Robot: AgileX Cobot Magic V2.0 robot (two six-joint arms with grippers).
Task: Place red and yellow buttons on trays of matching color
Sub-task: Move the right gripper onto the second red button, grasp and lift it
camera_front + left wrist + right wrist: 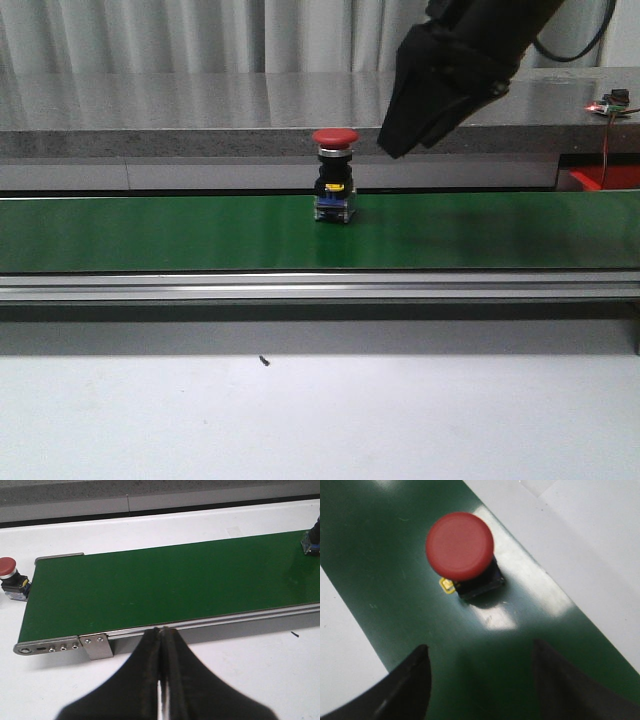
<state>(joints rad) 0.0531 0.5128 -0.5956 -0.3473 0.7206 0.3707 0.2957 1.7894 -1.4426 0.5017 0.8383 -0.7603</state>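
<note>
A red button [335,175] with a mushroom cap and black base stands upright on the green conveyor belt [150,232]. My right gripper [393,146] hangs open just above and to the right of it, touching nothing. In the right wrist view the same red button [460,547] sits beyond the spread fingers of the right gripper [480,652]. My left gripper [161,631] is shut on nothing, held high above the table. A second red button [11,572] rests on the white table off the belt's end. No yellow button or yellow tray is in view.
A red object [605,178], possibly the red tray, shows behind the belt at the far right with wires and a small board [612,102] above it. A grey ledge [200,140] runs behind the belt. An aluminium rail [300,290] edges the belt's front.
</note>
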